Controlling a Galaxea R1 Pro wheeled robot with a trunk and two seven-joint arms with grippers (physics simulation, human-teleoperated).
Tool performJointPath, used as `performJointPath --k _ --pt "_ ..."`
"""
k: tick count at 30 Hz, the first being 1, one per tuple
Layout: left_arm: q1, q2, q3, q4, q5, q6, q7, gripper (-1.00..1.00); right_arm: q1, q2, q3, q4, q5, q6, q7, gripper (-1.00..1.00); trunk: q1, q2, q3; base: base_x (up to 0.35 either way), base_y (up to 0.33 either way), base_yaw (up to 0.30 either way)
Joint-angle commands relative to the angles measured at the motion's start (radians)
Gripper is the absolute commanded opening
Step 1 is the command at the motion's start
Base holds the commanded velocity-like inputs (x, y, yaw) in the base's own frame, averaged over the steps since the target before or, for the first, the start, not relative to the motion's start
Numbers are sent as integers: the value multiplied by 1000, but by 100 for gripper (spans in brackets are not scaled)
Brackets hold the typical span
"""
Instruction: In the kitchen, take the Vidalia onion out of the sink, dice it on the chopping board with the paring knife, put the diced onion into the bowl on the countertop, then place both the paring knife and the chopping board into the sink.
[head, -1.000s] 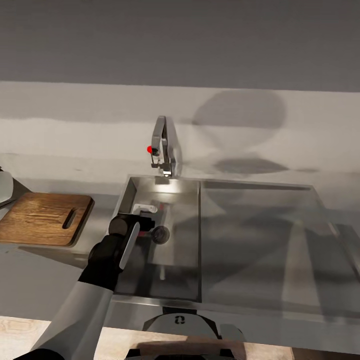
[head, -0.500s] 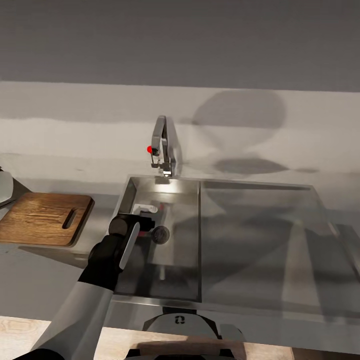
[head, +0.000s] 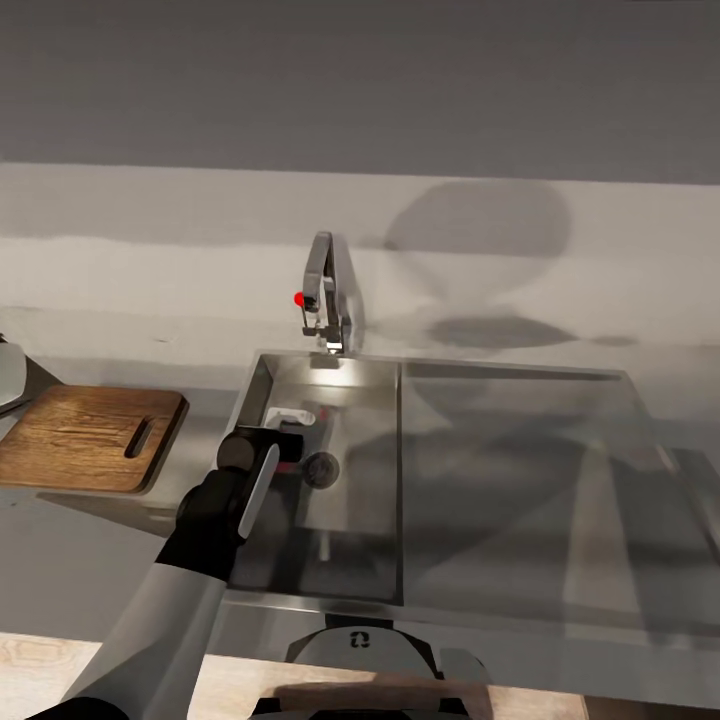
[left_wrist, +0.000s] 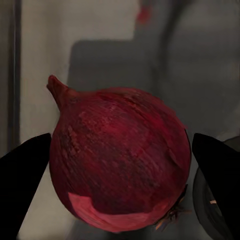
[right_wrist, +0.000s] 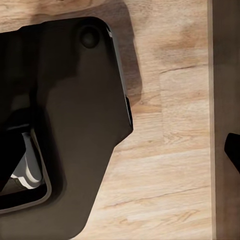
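In the grey recessed sink (head: 330, 560), the robot's left gripper (left_wrist: 120, 165) has its black fingers spread on either side of the round dark-red onion (left_wrist: 120, 160), not yet pinching, so the next move likely calls for squeezing, then lifting toward the brown wooden chopping board (head: 80, 435).

one onion (left_wrist: 120, 160), one chopping board (head: 85, 435), one sink (head: 350, 500), one faucet (head: 328, 295).

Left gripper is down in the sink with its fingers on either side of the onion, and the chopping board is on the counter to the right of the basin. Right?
Not quite: the chopping board lies on the countertop to the left of the sink, as the head view shows. The rest holds: the left gripper is down in the basin, its fingers flanking the red onion.
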Motion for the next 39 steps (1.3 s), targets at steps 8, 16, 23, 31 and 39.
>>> performJointPath --k 8,16,23,31,39 --pt "0 0 -1 4 -2 5 3 -100 0 -1 6 -2 -9 -2 -4 100 1 -1 -1 18 0 0" --pt "0 0 0 -9 -3 6 3 -100 0 -1 6 -2 -9 -2 -4 100 1 -1 6 0 0 0" --pt "0 0 -1 -77 0 9 3 -100 0 -1 6 -2 -9 -2 -4 100 1 -1 17 0 0 0" --pt "0 -1 -2 -154 1 12 3 -100 1 0 6 -2 -9 -2 -4 100 1 -1 30 0 0 0" --pt "0 -1 -6 -192 3 13 2 -100 1 11 6 -2 -9 -2 -4 100 1 -1 42 0 0 0"
